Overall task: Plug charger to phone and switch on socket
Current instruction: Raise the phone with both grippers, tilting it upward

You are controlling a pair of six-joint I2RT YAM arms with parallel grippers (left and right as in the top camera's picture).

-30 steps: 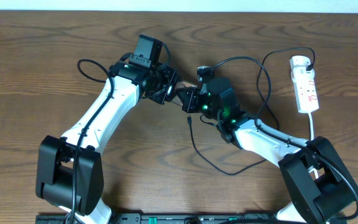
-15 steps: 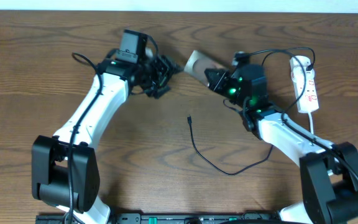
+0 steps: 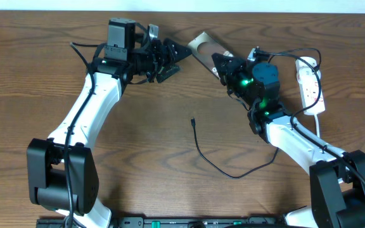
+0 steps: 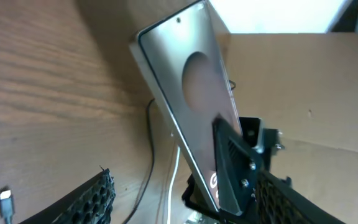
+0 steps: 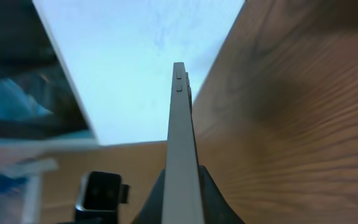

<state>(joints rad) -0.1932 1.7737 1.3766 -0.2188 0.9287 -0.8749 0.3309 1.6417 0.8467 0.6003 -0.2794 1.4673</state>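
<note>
The phone (image 3: 203, 45) is off the table, tilted, with its lower end clamped in my right gripper (image 3: 222, 63). In the right wrist view the phone (image 5: 179, 124) shows edge-on between the shut fingers (image 5: 180, 190). My left gripper (image 3: 175, 60) is open and empty, just left of the phone. In the left wrist view its fingers (image 4: 179, 196) spread wide, framing the phone's face (image 4: 185, 87). The charger's connector tip (image 3: 193, 118) lies loose on the table, also showing in the left wrist view (image 4: 5, 202). Its cable (image 3: 217, 170) loops right. The white socket (image 3: 310, 85) lies at the far right.
Thicker black arm cables arch over the table behind the right arm (image 3: 277, 57). A white lead (image 3: 317, 130) runs from the socket toward the right arm's base. The table's far edge (image 3: 233, 11) lies close behind the phone.
The right gripper has carried the phone up and to the right, away from the table's middle. The left gripper has let go of the phone and risen toward the table's far edge.
</note>
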